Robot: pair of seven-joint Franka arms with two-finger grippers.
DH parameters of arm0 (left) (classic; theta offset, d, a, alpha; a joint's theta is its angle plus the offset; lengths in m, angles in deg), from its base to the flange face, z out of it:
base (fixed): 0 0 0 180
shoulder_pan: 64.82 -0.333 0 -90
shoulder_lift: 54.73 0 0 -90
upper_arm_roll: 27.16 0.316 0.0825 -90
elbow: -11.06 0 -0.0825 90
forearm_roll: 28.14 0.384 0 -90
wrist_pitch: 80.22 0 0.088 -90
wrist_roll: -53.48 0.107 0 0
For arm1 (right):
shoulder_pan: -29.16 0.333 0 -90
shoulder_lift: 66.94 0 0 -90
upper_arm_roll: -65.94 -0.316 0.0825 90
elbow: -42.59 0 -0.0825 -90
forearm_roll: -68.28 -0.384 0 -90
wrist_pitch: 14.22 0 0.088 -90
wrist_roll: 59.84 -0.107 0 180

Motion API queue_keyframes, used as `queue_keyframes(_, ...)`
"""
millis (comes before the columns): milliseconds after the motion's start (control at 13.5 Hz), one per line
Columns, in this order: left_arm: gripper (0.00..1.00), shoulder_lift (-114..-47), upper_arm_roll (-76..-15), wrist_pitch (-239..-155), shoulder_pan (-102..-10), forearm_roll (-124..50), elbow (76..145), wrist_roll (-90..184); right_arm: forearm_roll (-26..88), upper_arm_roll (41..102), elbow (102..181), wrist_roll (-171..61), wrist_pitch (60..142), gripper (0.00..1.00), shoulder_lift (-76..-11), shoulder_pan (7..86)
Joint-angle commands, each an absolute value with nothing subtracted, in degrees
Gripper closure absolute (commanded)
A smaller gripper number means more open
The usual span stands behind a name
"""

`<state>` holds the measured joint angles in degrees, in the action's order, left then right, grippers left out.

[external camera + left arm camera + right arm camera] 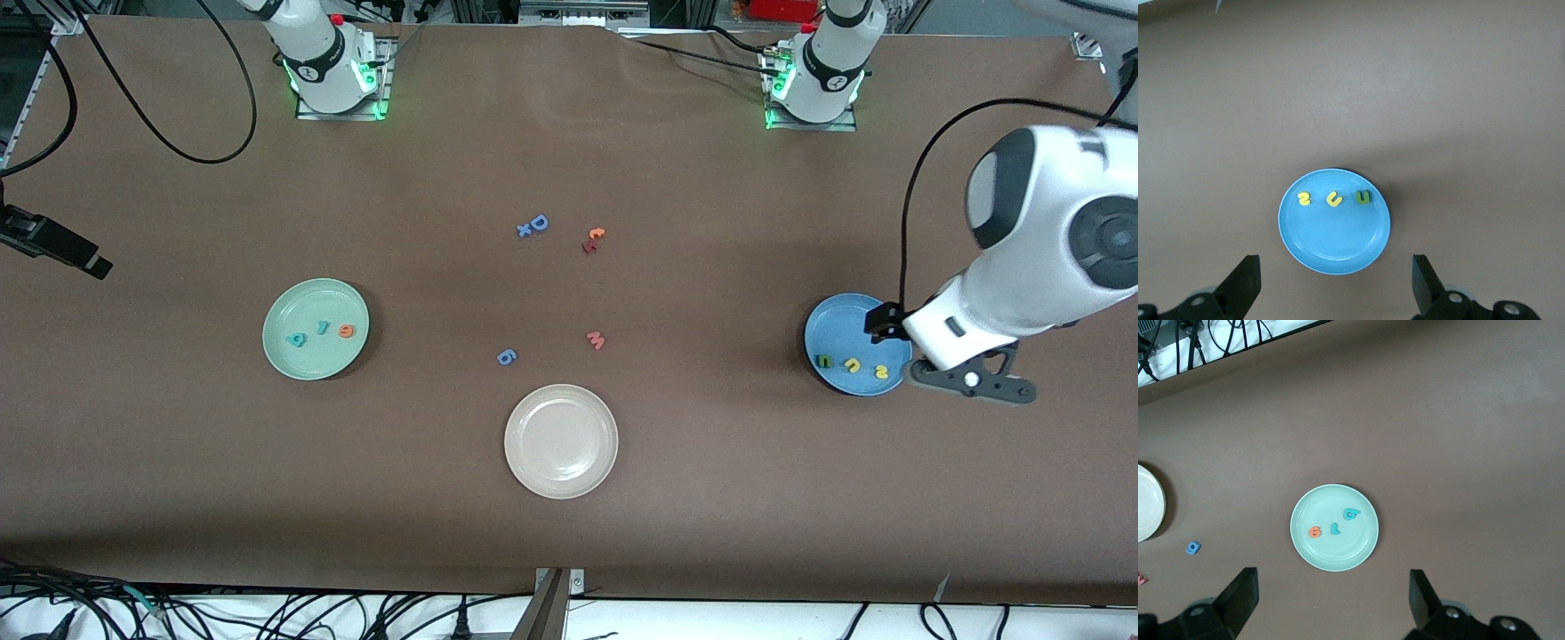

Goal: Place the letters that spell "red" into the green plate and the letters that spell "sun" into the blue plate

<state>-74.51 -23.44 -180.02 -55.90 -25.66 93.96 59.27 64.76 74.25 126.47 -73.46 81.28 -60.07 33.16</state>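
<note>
The pale green plate (313, 360) holds a teal "d" (297, 339), a teal "r" (322, 328) and an orange "e" (346, 332). In the blue plate (845, 320) lie a green "n" (824, 361), a yellow "u" (852, 365) and a yellow "2" (881, 372). My left gripper (1335, 267) hangs open and empty, high over the blue plate's edge. My right gripper (1331, 580) is also open and empty, high over the table beside the green plate (1338, 555); the front view shows only that arm's base and gripper.
A cream-white plate (561, 480) sits nearest the front camera at mid-table. Loose letters lie between the plates: a blue "6" shape (506, 356), a pink "w" (596, 340), a blue "D" (537, 223), and orange and dark red letters (593, 240).
</note>
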Motion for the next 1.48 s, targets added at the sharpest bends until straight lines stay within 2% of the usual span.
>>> queue_keyframes(0, 0.00, -68.8, -22.9, -180.3, -57.4, -28.1, 98.2, 61.1, 64.9, 74.0, 127.3, -73.6, 81.4, 0.00, -61.1, 33.0)
queue_keyframes(592, 0.00, -63.2, -23.0, -181.4, -59.8, -28.8, 100.0, 57.2, 64.8, 74.6, 127.3, -73.7, 81.6, 0.00, -61.1, 32.9)
queue_keyframes(1406, 0.00, -62.4, -23.3, -180.2, -59.7, -29.5, 99.8, 55.0, 64.7, 74.9, 127.1, -73.7, 81.8, 0.00, -61.0, 32.9)
